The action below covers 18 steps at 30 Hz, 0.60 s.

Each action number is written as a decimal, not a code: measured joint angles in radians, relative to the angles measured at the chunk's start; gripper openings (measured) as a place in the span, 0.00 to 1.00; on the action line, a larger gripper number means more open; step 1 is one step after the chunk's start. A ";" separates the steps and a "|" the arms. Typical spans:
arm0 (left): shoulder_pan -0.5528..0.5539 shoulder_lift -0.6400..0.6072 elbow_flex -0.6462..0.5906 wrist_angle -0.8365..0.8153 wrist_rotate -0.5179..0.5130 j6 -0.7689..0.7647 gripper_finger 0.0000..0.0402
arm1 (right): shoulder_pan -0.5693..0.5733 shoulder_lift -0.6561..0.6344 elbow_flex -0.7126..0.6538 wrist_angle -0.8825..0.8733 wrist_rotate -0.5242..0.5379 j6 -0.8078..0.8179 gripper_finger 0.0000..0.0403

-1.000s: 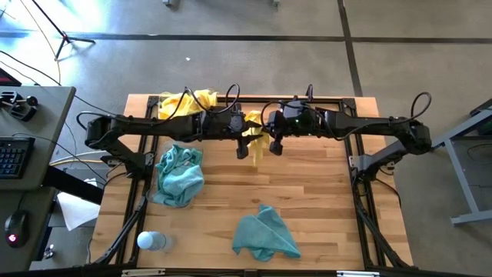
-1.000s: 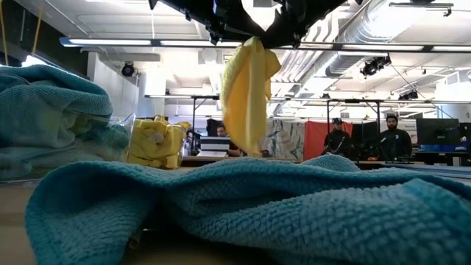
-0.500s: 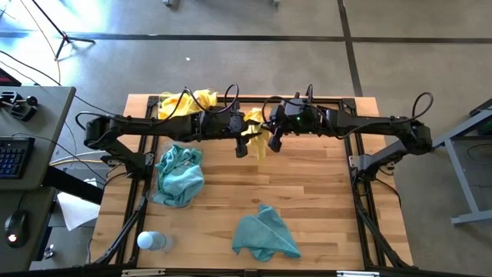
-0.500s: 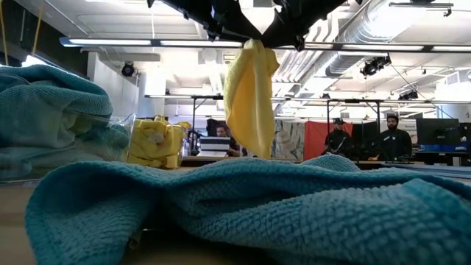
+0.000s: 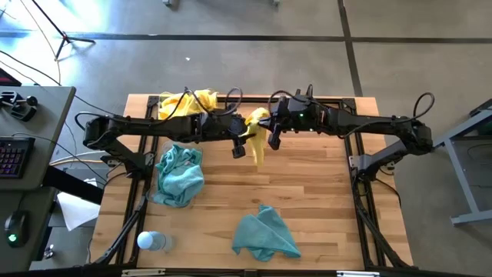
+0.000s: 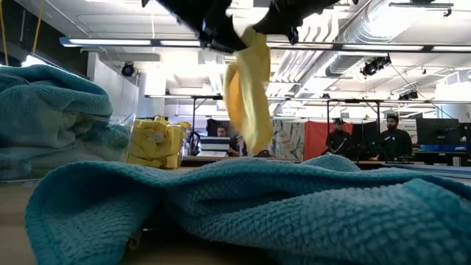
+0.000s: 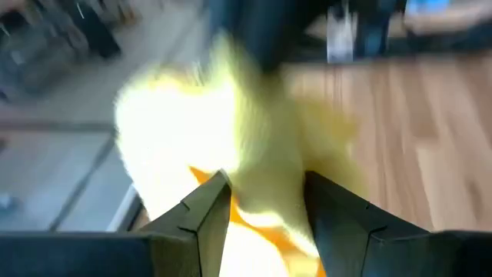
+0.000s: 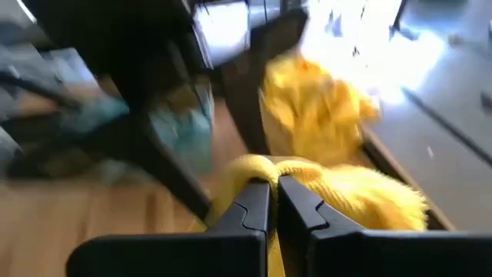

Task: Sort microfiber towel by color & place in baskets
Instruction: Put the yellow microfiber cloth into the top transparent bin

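Wood table (image 5: 323, 192) mid-sort: yellow basket (image 5: 184, 102) and teal basket (image 5: 178, 175) part-filled, one teal towel (image 5: 264, 232) loose, yellow towel (image 5: 257, 138) aloft, pinched by right gripper (image 5: 270, 141), left gripper (image 5: 240, 148) half-spread around it.

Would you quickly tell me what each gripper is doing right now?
Left gripper: fingers apart around the hanging yellow towel; whether it grips cannot be told.
Right gripper: shut on that yellow towel.
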 joint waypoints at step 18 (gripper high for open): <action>0.000 0.011 -0.003 0.035 -0.013 -0.053 0.31 | 0.001 -0.004 0.003 0.043 -0.071 0.003 0.00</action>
